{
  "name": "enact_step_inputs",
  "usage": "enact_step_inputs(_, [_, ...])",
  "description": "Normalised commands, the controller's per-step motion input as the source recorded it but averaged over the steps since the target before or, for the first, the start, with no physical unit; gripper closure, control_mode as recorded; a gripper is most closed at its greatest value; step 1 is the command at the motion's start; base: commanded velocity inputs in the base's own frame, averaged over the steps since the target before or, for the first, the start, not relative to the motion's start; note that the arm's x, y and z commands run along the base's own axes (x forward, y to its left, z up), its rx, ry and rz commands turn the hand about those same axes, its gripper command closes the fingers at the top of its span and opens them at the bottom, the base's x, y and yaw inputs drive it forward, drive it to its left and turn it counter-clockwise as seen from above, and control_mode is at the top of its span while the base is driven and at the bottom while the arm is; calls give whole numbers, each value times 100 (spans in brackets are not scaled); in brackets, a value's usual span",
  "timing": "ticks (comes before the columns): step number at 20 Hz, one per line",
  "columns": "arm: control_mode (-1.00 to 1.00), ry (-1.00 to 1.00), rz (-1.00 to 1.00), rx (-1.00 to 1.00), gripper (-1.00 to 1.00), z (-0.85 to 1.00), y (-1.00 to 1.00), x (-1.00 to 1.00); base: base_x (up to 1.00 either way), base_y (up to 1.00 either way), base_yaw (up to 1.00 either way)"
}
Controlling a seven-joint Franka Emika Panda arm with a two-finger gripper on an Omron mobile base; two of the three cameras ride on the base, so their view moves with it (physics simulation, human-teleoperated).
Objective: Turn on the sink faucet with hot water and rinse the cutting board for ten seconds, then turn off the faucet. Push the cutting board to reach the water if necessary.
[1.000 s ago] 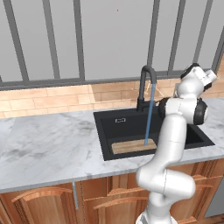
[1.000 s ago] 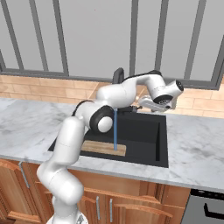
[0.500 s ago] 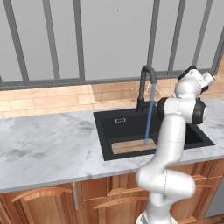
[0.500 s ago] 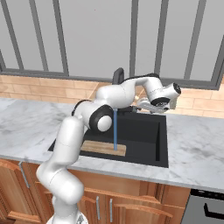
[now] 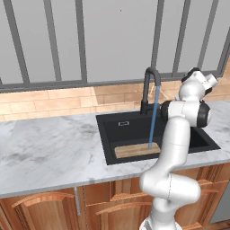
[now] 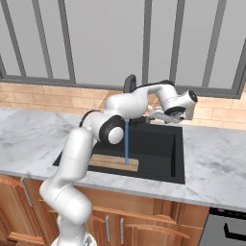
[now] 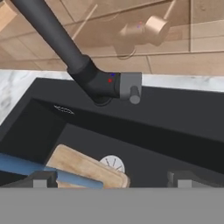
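Hovering above the right half of the sink [image 6: 163,158], the pincer [image 6: 161,116] sits level with the base of the sink faucet [image 5: 149,90], near it but apart from it. In the hand view the two dark fingertips [image 7: 41,179] stand well apart at the lower edge, so the pincer is spread and holds nothing; the tips themselves are in view.

Ahead of the pincer in the hand view is the faucet's round base, with its grey lever stub [image 7: 131,87] pointing toward the camera. The spout runs out of the upper left corner, so its arch is not visible there.

The water [image 5: 153,119] falls as a thin blue stream from the spout, below and to the side of the pincer, and lands on the cutting board [image 6: 114,162]. The board lies flat on the basin floor against the front wall. In the right base view the arm covers part of its left end; in the hand view a fingertip and the stream cover part of it.

A round drain [image 7: 112,164] lies on the basin floor just beyond the board, half hidden behind its edge.

The marble surface [image 5: 49,148] surrounds the basin
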Motion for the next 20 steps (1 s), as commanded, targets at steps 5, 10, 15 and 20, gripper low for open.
enact_step_inputs(5, [-100, 0, 0, 0, -100, 0, 0, 13, 0, 0, 0])
enact_step_inputs(10, [-100, -1, 0, 0, -100, 0, 0, 22, 0, 0, 0])
enact_step_inputs(15, [-100, -3, 0, 1, -100, -1, 0, 38, 0, 0, 0])
enact_step_inputs(20, [-100, -3, 0, 3, -100, -8, -6, 31, 0, 0, 0])
